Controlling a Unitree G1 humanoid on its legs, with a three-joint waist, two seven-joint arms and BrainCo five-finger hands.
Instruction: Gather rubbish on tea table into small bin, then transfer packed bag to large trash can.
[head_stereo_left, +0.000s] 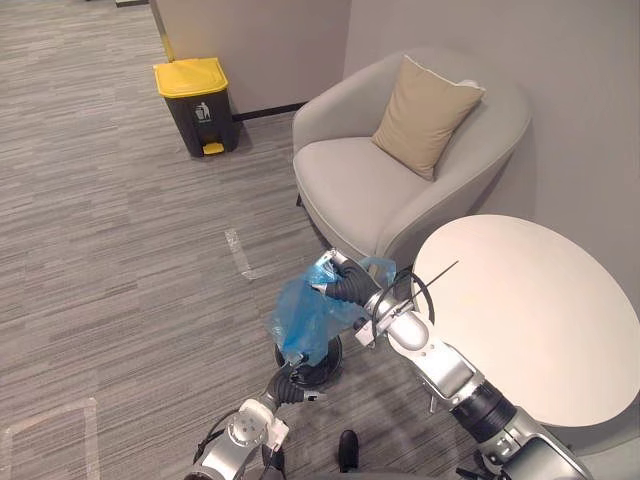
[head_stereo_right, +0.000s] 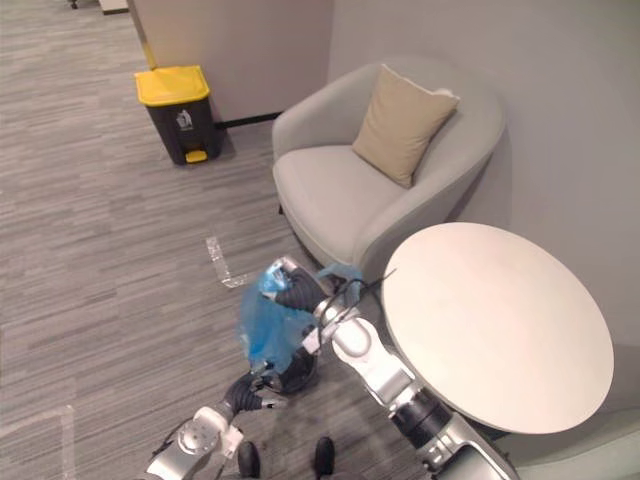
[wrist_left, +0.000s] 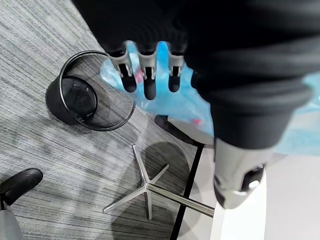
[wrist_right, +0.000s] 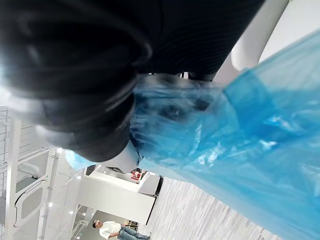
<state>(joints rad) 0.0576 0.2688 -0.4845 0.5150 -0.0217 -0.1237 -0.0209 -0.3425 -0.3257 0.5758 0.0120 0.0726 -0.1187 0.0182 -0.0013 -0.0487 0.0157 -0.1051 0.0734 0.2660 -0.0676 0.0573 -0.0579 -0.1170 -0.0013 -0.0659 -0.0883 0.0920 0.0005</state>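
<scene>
The right robot hand (head_stereo_left: 340, 285) clutched the top of the blue bag (head_stereo_left: 300, 322) over the small bin (wrist_left: 64, 102). The left robot hand (wrist_left: 148, 75) hung near it, fingers straight.

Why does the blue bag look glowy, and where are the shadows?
Right wrist view: light shines through the thin blue bag, so it glows. Left wrist view: a soft shadow lies on the carpet round the table's silver foot. Left eye view: carpet darker under the armchair.
</scene>
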